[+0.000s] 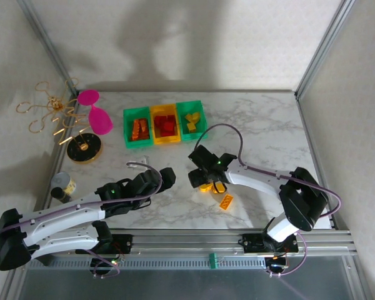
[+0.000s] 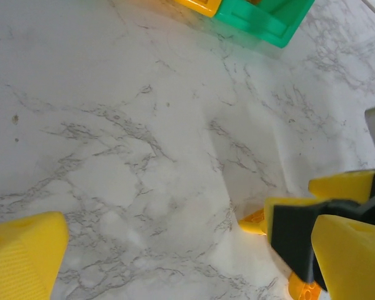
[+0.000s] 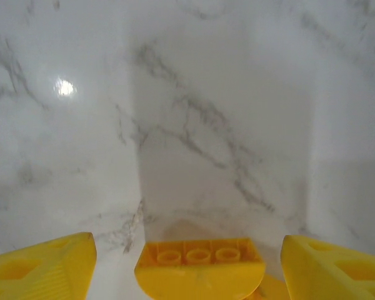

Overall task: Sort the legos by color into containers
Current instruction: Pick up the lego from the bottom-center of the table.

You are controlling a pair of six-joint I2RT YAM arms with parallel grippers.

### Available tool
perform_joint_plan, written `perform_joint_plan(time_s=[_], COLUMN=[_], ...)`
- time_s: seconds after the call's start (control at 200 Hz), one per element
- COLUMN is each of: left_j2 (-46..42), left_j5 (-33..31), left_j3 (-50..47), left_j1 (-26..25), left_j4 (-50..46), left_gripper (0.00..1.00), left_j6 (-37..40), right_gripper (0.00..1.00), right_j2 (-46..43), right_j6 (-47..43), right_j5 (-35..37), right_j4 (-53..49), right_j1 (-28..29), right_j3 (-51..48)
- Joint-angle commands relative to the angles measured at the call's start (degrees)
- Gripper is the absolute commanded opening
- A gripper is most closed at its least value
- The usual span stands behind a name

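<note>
Three containers stand in a row at the back: a green bin (image 1: 136, 129) with orange legos, a yellow bin (image 1: 164, 125) with red ones, and a green bin (image 1: 191, 119) with yellow ones. My right gripper (image 1: 206, 181) is low over the table at centre. Its yellow fingers stand open either side of a yellow-orange lego (image 3: 200, 270), which lies underside up with a gap on each side. Another orange lego (image 1: 225, 200) lies just to the right. My left gripper (image 1: 165, 178) is open over bare marble, nothing between its fingers (image 2: 22, 256). Off its right finger lies a lego (image 2: 253, 220).
A pink goblet (image 1: 95, 112), a gold hook stand (image 1: 56, 115) and a black round base (image 1: 84, 149) sit at the back left. A tin can (image 1: 64, 185) stands by the left edge. Metal frame posts border the table.
</note>
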Motion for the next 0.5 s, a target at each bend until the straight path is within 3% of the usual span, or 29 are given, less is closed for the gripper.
perform_joint_plan(time_s=[0.0, 0.16, 0.496], left_j2=[-0.85, -0.28, 0.45], left_j5=[-1.96, -2.01, -3.28], left_j3=[-1.27, -1.72, -1.38], left_j1=[-0.56, -0.61, -0.57], left_j4=[-1.46, -1.58, -2.20], left_gripper=[1.00, 1.00, 1.00], left_j6=[-3.62, -3.44, -3.11], right_gripper=[0.78, 0.81, 0.78], right_j2=[-0.27, 1.93, 7.47], right_j6=[3.18, 4.08, 2.64], right_j5=[-0.37, 2.69, 4.63], right_j4=[-1.57, -1.96, -1.03], right_j1=[1.68, 1.98, 2.00], right_j3=[-1.57, -2.77, -0.01])
